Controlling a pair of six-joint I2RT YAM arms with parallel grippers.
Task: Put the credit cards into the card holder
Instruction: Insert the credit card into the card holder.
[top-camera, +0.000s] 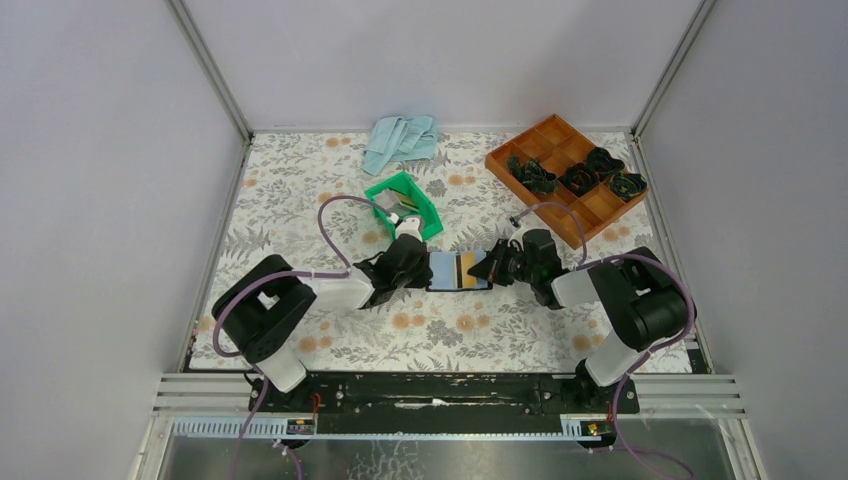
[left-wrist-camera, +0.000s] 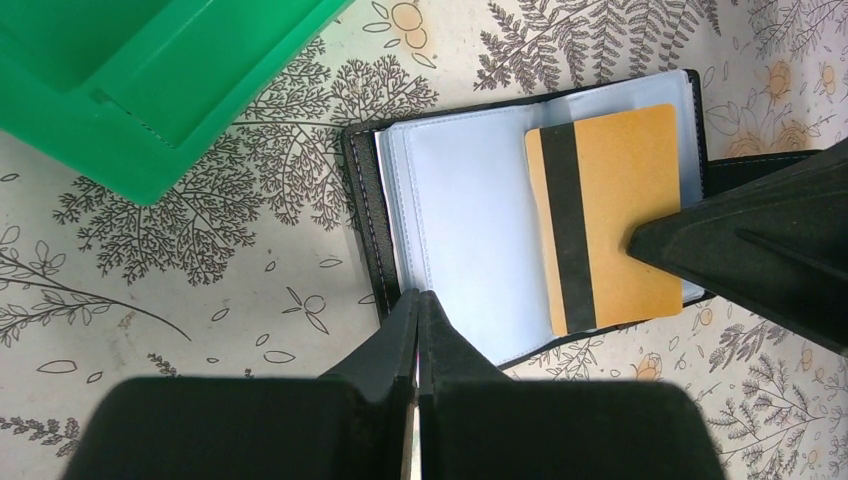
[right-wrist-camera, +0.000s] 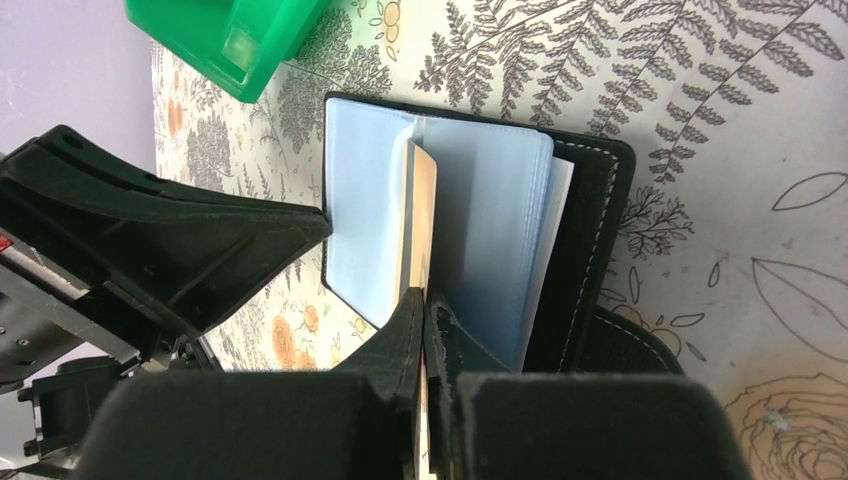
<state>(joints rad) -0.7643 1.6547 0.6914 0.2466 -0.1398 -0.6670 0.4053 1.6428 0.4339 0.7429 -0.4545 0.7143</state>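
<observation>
Over open black card holder (left-wrist-camera: 470, 230), right fingers (right-wrist-camera: 398, 345) pinching gold card (left-wrist-camera: 625, 190), left fingers (left-wrist-camera: 392, 345) closed.

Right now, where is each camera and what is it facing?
Top external: above and behind, looking down at the table; left arm, right arm show.
Left wrist: on its arm, facing down at card holder; left gripper shows.
Right wrist: on its arm, facing the credit card; right gripper shows.
Both wrist views share holder, card, green bin.
</observation>
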